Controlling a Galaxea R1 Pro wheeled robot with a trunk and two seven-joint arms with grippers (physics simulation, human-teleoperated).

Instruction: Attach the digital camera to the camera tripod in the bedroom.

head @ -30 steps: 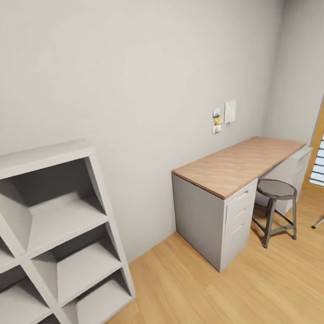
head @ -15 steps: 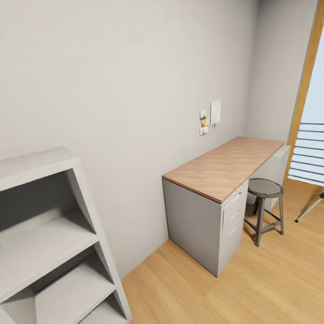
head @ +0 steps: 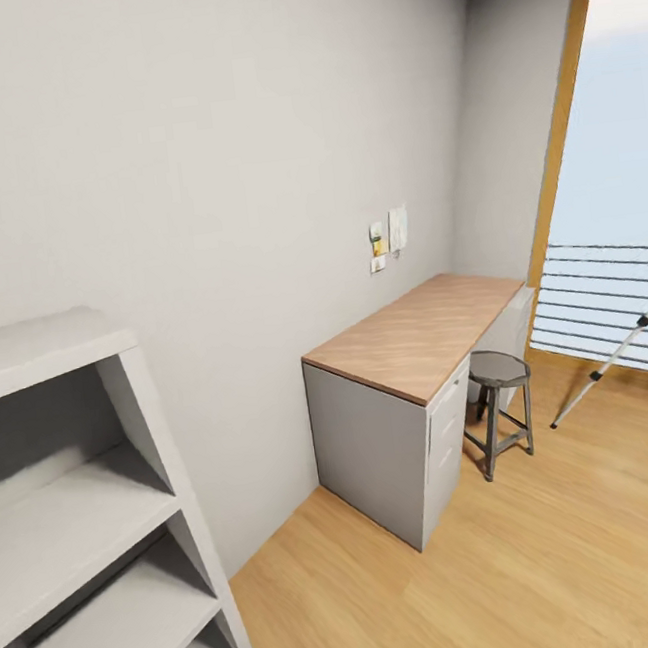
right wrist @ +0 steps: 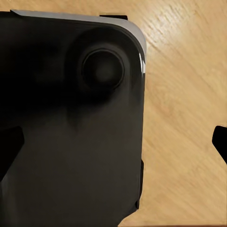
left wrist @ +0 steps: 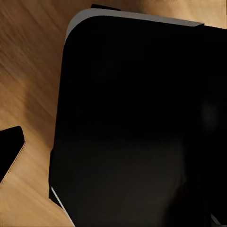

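Note:
Two thin silver legs of the camera tripod (head: 614, 351) with black feet slant up at the far right of the head view, in front of the window railing; its head is cut off by the picture's edge. The digital camera is out of view. In the left wrist view my left gripper (left wrist: 113, 156) hangs over the robot's black base, with one dark fingertip (left wrist: 9, 151) far out at the edge. My right gripper (right wrist: 113, 144) stands open and holds nothing, its fingertips (right wrist: 220, 142) wide apart above the black base and wood floor.
A grey desk with a wood top (head: 416, 339) stands against the white wall, a grey stool (head: 497, 370) beside it. A grey open shelf unit (head: 74, 513) is near left. The tall wood-framed window with railing (head: 612, 291) is at the right. Light wood floor lies between.
The whole head view has swung to the right: the shelf unit slid toward the left edge, and more of the window and the tripod's legs came into the picture.

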